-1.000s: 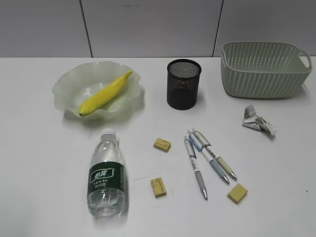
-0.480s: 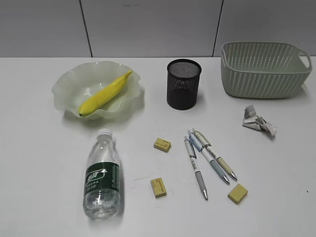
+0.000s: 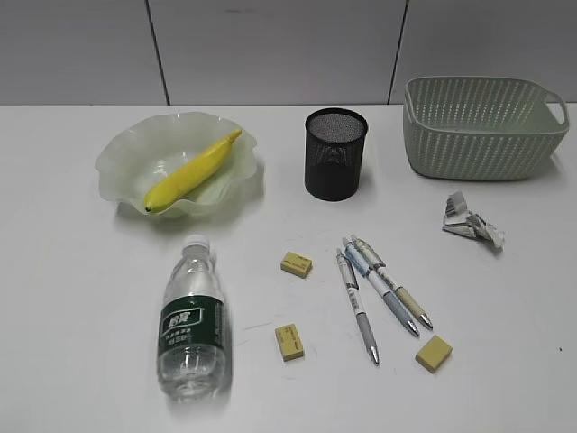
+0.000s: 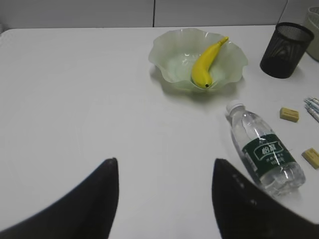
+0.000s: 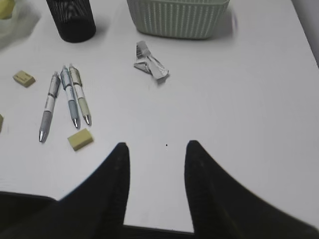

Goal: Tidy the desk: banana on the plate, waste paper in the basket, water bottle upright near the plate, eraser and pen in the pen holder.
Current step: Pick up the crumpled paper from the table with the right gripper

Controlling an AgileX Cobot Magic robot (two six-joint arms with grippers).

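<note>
The yellow banana lies in the pale green ruffled plate. The water bottle lies on its side in front of the plate, cap toward it, and also shows in the left wrist view. Three pens lie side by side, with three yellow erasers around them. The waste paper lies in front of the basket. The black mesh pen holder stands at the back centre. My left gripper is open and empty, left of the bottle. My right gripper is open and empty, in front of the paper.
Neither gripper appears in the exterior view. A grey panelled wall stands behind the white desk. The desk's near edge shows under my right gripper. In the right wrist view an eraser lies left of the jaws, with the pens beyond it.
The bottle rolled a little to the left on the desk and then back to the right, with its label turning. Nothing else moved.
</note>
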